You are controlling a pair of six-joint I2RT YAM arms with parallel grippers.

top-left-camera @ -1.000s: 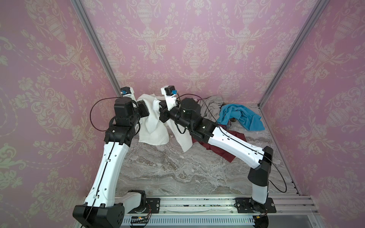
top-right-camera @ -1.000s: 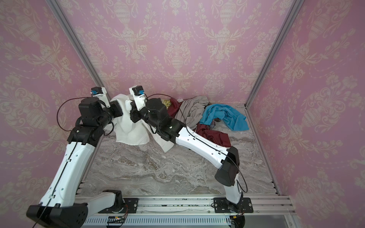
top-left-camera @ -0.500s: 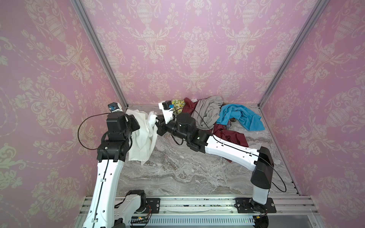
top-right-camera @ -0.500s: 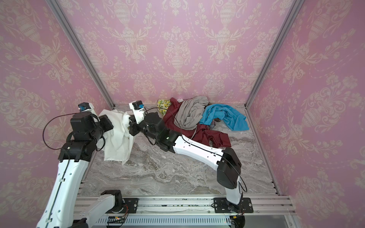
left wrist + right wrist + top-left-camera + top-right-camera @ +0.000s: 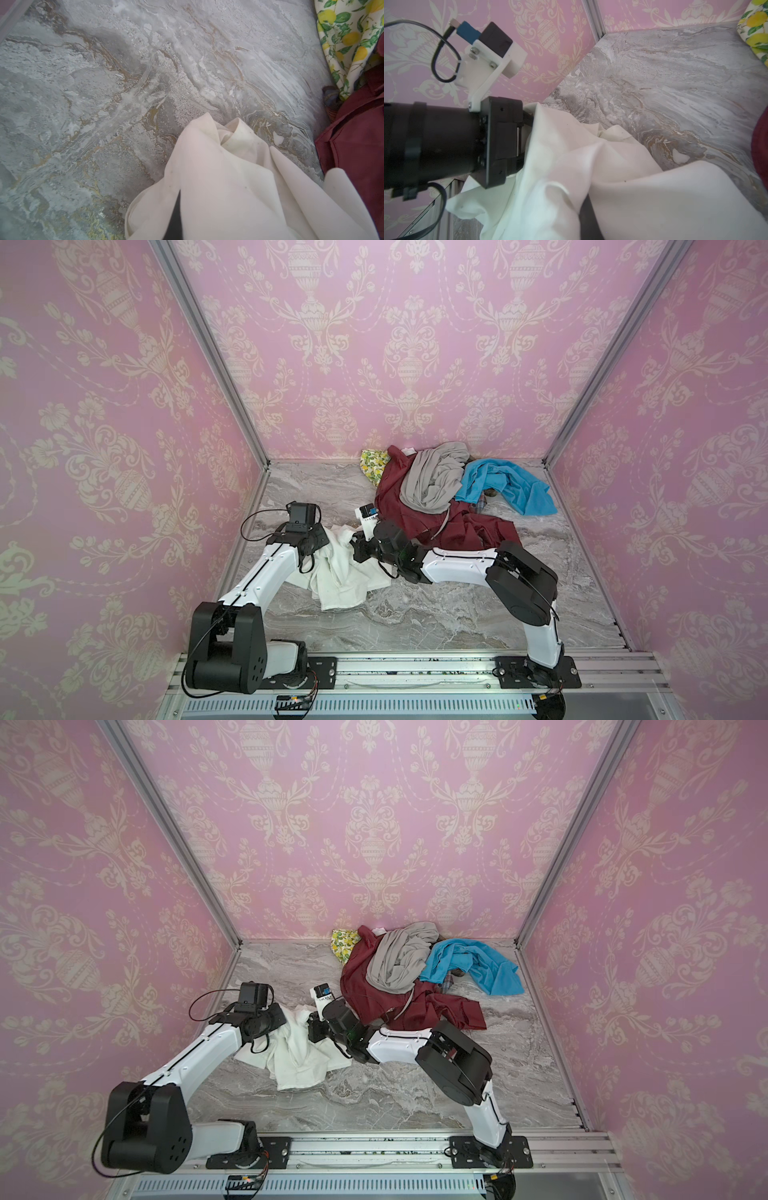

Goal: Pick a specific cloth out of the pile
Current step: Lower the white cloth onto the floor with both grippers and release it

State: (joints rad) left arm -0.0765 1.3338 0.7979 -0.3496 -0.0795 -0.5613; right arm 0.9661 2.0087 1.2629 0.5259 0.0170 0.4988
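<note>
On the left of the counter (image 5: pixel 415 614), left hand (image 5: pixel 321 541) and right hand (image 5: pixel 356 549) both clench the white cloth (image 5: pixel 340 576), just beside the pile (image 5: pixel 436 497). Looks like set-down time, so next they'd just let go.

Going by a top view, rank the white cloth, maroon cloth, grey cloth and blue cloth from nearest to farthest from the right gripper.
1. White cloth: held by the right gripper, on its left.
2. Maroon cloth: just behind and right of it.
3. Grey cloth: draped over the maroon one.
4. Blue cloth: far right, near the back corner.
</note>
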